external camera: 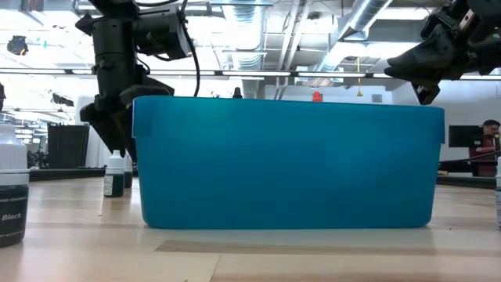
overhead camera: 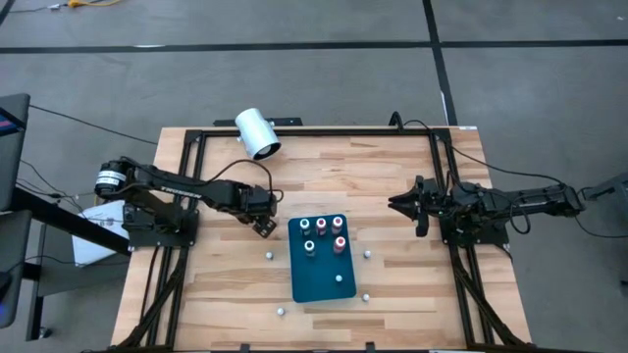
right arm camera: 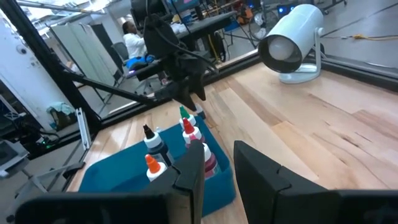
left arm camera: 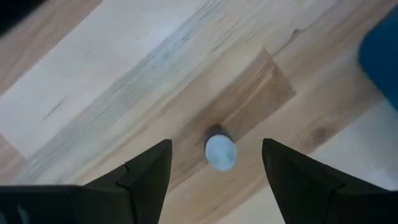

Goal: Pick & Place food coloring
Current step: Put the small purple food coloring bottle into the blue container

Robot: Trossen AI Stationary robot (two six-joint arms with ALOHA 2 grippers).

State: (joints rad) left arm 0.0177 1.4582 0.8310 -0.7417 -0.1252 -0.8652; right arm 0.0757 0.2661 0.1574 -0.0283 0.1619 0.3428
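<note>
Left wrist view, nearest: left hand open, fingers spread wide, gripping nothing. Between them, on bare wood, one white bottle top touching neither finger. Teal corner just visible at the frame edge.

Low view only: body of that bottle, dark with a white top, standing upright on the tabletop below the left hand and beside the teal tray. Tray wall fills the frame and hides nearly everything on it. At the near left edge, a larger bottle, partly cropped.

High view only: overall layout. Teal tray at the centre of the tabletop, with five food coloring bottles clustered at its far end and one white top nearer its front. Four more white tops scattered on the wood around it, one just beside the left hand. Right hand well apart to the right, over bare wood.

Right wrist view: right hand empty, fingers only slightly apart. Bottle tip colours legible here: black, orange, red, green.

Surface: light wood planks, black frame rails, white cylinder at the far edge. Grey floor around it.

Room: open workshop, ceiling ducts, a seated person far right.

Writing: "Black" on the near-left bottle; nothing else readable.
</note>
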